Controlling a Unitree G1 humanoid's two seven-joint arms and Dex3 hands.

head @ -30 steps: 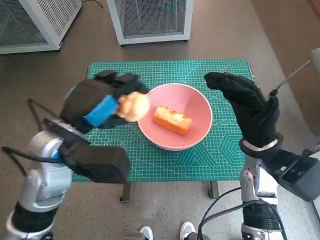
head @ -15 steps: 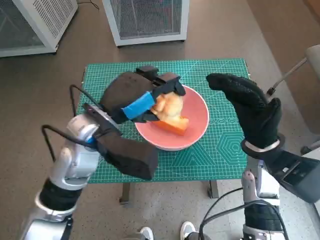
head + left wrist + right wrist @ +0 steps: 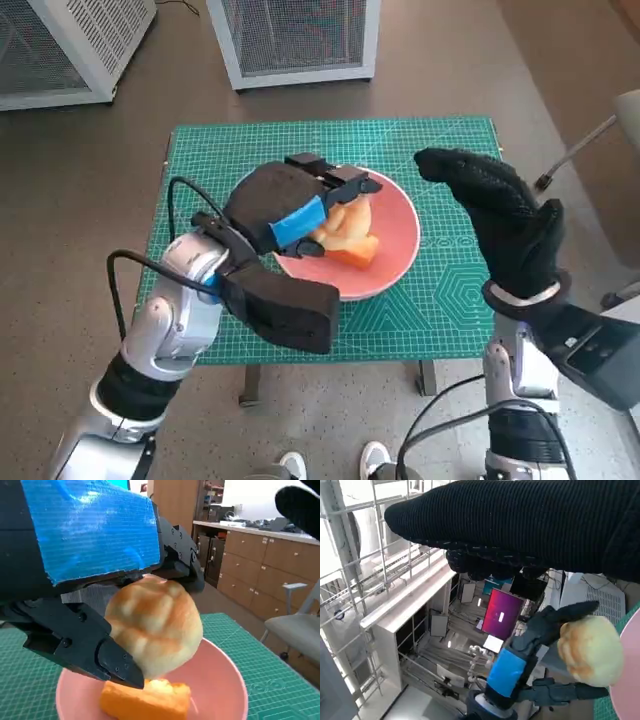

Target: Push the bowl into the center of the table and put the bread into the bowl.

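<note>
Now bun [image 3: 152, 625] over bowl [image 3: 225, 680]

Floor [image 3: 90, 170]: brown, bare
White mesh cabinets [image 3: 290, 40]: 12 o'clock
Wooden drawers [image 3: 260, 575]: along wall
Grey chair [image 3: 295, 630]: beside table

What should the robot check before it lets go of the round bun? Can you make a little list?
1. Left hand holds the bun: ok.
2. Bun is over the pink bowl: ok.
3. Bowl sits near the middle of the green mat: ok.
4. Room beside the orange bread slice in the bowl: ok.
5. Right hand is out of the way, off the bowl: ok.
6. How far the bun will drop: only a short way.
</note>
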